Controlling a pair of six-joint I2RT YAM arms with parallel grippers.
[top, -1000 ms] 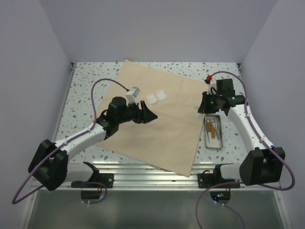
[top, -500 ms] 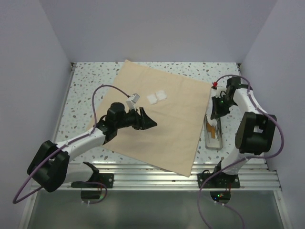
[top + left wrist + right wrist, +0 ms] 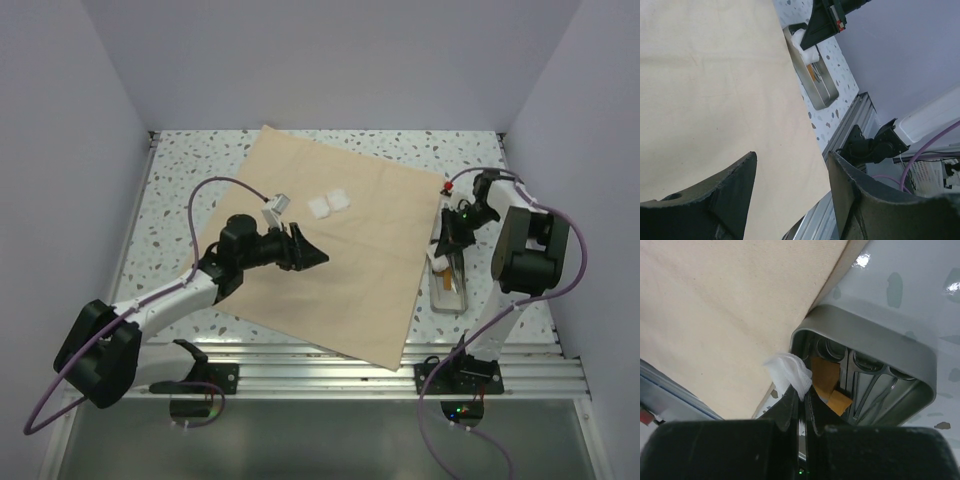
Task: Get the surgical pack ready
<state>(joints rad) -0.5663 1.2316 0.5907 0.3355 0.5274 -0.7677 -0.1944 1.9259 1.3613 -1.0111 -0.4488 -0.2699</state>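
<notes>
The surgical pack is a wide tan cloth sheet lying flat on the table, and it fills most of the left wrist view. My left gripper hovers open over its middle, with only cloth between the jaws. My right gripper is shut on a small white gauze piece. It holds the gauze at the far end of the silver metal tray, right beside the cloth's right edge. The gauze also shows in the left wrist view.
Two white gauze squares lie on the cloth's far part. The tray holds steel instruments and tan tags. An aluminium rail runs along the near edge. Walls close in the table on three sides.
My right arm folded back and its shut gripper came down from the cloth's right edge to the tray's far end. My left gripper shifted slightly toward the near edge and stayed open.
</notes>
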